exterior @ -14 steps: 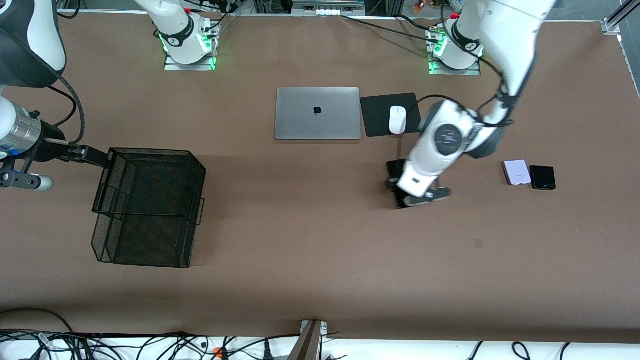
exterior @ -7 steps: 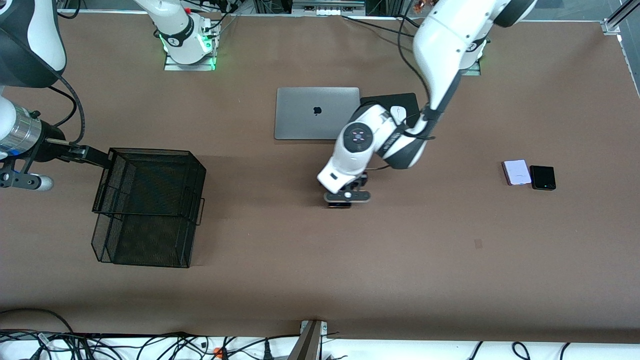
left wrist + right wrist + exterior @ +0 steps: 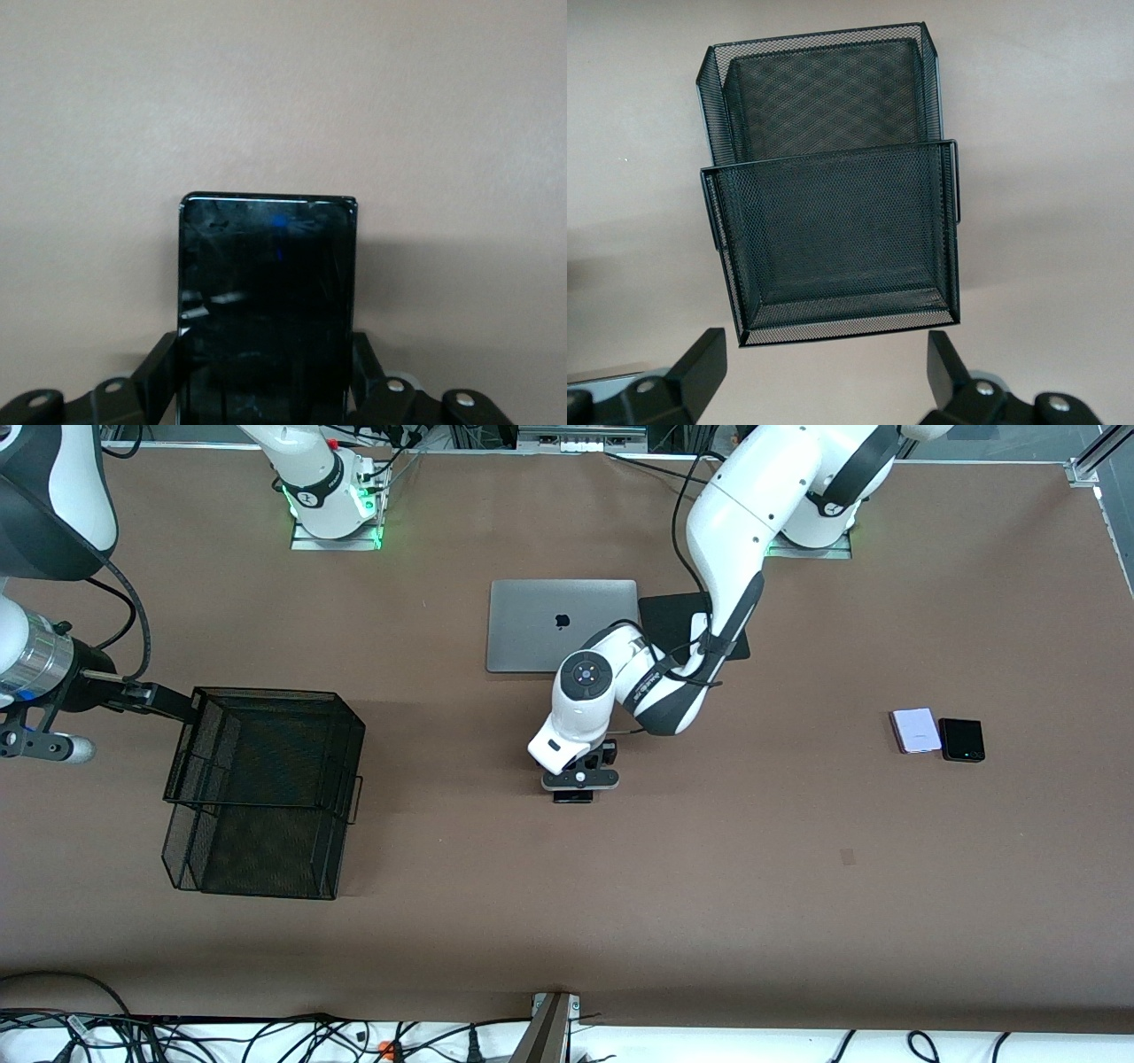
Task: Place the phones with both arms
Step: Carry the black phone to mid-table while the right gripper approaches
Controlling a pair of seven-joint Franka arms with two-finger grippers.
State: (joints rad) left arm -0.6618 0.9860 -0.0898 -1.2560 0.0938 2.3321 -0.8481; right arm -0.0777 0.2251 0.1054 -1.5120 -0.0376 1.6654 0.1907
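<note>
My left gripper is shut on the long black phone and holds it over bare tabletop at mid-table. Its fingers clamp the phone's long edges. In the front view only a dark sliver of that phone shows under the hand. The small lavender-white phone and the small black phone lie side by side toward the left arm's end of the table. My right gripper waits open with nothing in it beside the black mesh basket, at the right arm's end.
A shut silver laptop lies near the bases, with a black mouse pad beside it, partly covered by the left arm. The mesh basket has two tiers. The table's edge with cables runs along the front.
The left arm has swung from near the mouse pad toward mid-table, carrying the long black phone. The right arm and the basket have not moved.
</note>
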